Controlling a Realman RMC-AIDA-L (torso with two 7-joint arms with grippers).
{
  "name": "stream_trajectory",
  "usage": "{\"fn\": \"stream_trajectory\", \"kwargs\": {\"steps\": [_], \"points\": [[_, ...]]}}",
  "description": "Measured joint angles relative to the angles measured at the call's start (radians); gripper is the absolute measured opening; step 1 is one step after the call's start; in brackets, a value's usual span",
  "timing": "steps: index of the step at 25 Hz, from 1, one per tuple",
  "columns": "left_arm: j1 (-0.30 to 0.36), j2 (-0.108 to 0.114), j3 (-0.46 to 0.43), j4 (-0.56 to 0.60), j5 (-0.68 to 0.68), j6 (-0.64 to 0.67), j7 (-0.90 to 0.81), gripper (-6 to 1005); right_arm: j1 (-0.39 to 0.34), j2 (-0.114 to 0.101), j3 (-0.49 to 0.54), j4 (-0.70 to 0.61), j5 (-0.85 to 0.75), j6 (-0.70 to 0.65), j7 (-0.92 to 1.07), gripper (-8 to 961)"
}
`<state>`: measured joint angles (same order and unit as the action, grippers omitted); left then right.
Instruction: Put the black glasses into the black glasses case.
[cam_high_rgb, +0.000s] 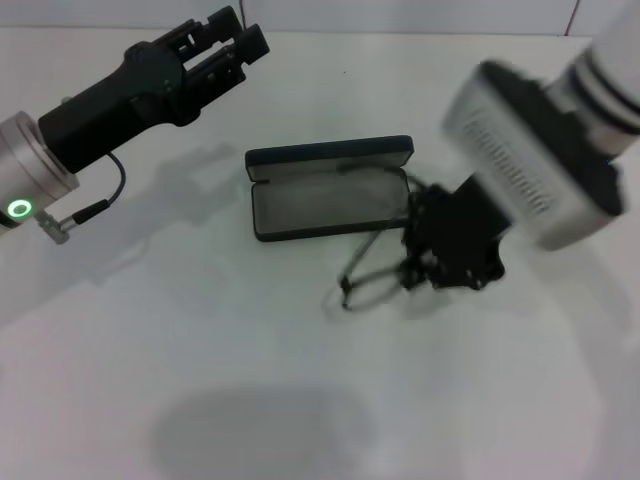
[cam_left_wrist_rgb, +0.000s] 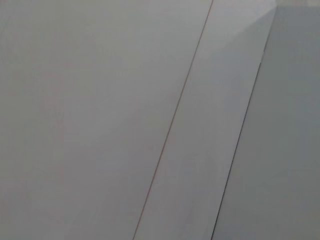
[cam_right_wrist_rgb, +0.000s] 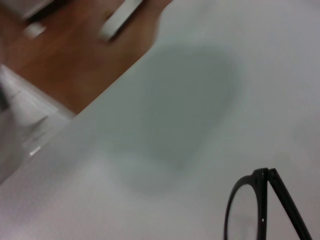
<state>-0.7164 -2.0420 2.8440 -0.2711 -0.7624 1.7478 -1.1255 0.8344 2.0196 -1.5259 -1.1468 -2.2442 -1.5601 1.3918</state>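
The black glasses case (cam_high_rgb: 330, 205) lies open in the middle of the white table, grey lining up and lid (cam_high_rgb: 330, 157) standing at its far side. The black glasses (cam_high_rgb: 372, 272) are just off the case's near right corner, tilted, with one temple arm reaching up toward the case. My right gripper (cam_high_rgb: 432, 260) is shut on their right end. The right wrist view shows one lens rim and hinge (cam_right_wrist_rgb: 260, 200) close up over the table. My left gripper (cam_high_rgb: 238, 32) hangs open and empty at the far left, well away from the case.
White table (cam_high_rgb: 200, 380) all around. In the right wrist view, the table's edge gives way to brown floor (cam_right_wrist_rgb: 65, 55). The left wrist view shows only pale flat surfaces (cam_left_wrist_rgb: 100, 120).
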Motion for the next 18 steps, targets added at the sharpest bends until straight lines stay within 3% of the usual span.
{"fn": "stream_trajectory", "kwargs": {"steps": [2, 6, 11, 14, 18], "points": [[-0.001, 0.0, 0.001, 0.002, 0.003, 0.008, 0.024, 560, -0.082, 0.002, 0.058, -0.064, 0.049, 0.007, -0.05, 109], [-0.013, -0.001, 0.002, 0.004, 0.022, 0.075, 0.083, 560, -0.277, 0.002, 0.165, -0.138, 0.293, 0.036, -0.28, 109], [-0.061, 0.028, 0.002, 0.005, 0.057, 0.144, 0.001, 560, -0.462, 0.005, 0.205, -0.048, 0.63, 0.065, -0.693, 110], [-0.103, 0.04, 0.002, 0.006, 0.104, 0.149, -0.067, 560, -0.504, 0.006, 0.2, 0.034, 0.754, 0.074, -0.864, 110], [-0.177, 0.045, 0.002, 0.006, 0.194, 0.148, -0.171, 561, -0.498, 0.008, 0.197, 0.133, 0.826, 0.078, -0.989, 111]]}}
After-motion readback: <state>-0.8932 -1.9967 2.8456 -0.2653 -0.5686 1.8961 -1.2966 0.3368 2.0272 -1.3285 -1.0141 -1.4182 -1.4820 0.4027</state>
